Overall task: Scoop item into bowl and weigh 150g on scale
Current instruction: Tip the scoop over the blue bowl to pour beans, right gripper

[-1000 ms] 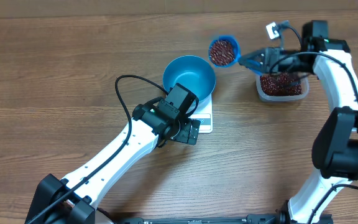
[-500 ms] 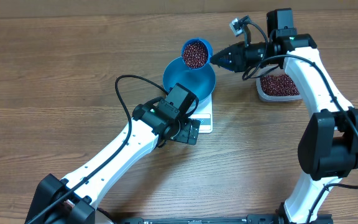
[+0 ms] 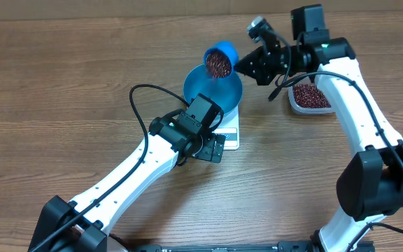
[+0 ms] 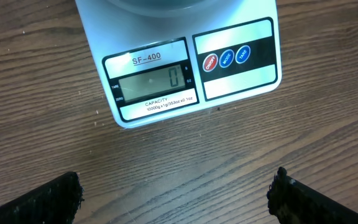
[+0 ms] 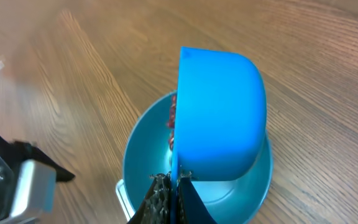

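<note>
The beans (image 3: 218,65) of this scoopful sit in the small blue scoop (image 3: 220,59), which is now tipped steeply on edge over the far rim of the bowl (image 3: 212,87). A second ago it rode level off to the side of the bowl, towards the tub, and half a second ago it had only reached the rim. The right wrist view shows a few red grains at the scoop's mouth just above the bowl's inside, so the pour looks to be beginning rather than done. The bowl's visible inside is otherwise bare. The right gripper (image 5: 174,186) is clenched on the scoop's handle, its arm having swung in and rolled over the bowl. More beans lie in the clear tub (image 3: 310,98), well apart from the bowl on the same side. The bowl stands on the scale (image 4: 185,68), whose display on the near side of the bowl reads zero, so the whole target weight is probably still to be added and more scoops will likely be needed. The left gripper (image 4: 176,199) hangs released, holding nothing, over the table (image 3: 61,84) just in front of the bowl, unmoved.
</note>
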Controlling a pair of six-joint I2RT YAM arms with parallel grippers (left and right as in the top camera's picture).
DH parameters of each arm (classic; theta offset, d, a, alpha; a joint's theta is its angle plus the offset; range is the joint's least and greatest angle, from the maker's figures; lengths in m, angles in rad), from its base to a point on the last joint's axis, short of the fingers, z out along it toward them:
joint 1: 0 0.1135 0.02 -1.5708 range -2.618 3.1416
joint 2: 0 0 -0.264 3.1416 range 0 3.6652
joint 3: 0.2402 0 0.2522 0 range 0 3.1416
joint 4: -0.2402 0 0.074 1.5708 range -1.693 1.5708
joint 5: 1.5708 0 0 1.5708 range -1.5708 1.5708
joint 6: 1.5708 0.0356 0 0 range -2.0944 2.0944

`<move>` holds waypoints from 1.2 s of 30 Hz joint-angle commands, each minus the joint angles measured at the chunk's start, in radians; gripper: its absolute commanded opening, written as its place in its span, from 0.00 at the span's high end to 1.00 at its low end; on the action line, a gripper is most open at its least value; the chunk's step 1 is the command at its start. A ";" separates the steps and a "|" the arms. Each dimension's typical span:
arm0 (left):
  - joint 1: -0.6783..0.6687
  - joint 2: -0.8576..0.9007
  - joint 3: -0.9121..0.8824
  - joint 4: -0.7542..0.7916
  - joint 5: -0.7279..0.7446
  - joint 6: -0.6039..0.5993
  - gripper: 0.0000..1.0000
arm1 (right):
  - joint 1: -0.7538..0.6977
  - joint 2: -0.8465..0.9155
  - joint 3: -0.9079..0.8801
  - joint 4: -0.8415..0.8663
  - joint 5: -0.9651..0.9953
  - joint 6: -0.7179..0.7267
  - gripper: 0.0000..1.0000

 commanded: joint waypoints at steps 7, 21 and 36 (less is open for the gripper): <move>0.000 0.007 -0.006 0.004 0.011 0.019 0.00 | 0.105 -0.045 0.029 -0.009 0.240 -0.183 0.97; 0.000 0.007 -0.006 0.004 0.011 0.019 0.01 | 0.130 -0.139 0.029 0.050 0.302 -0.203 0.97; 0.000 0.007 -0.006 0.004 0.011 0.018 0.00 | 0.130 -0.180 0.029 -0.006 0.304 -0.333 0.97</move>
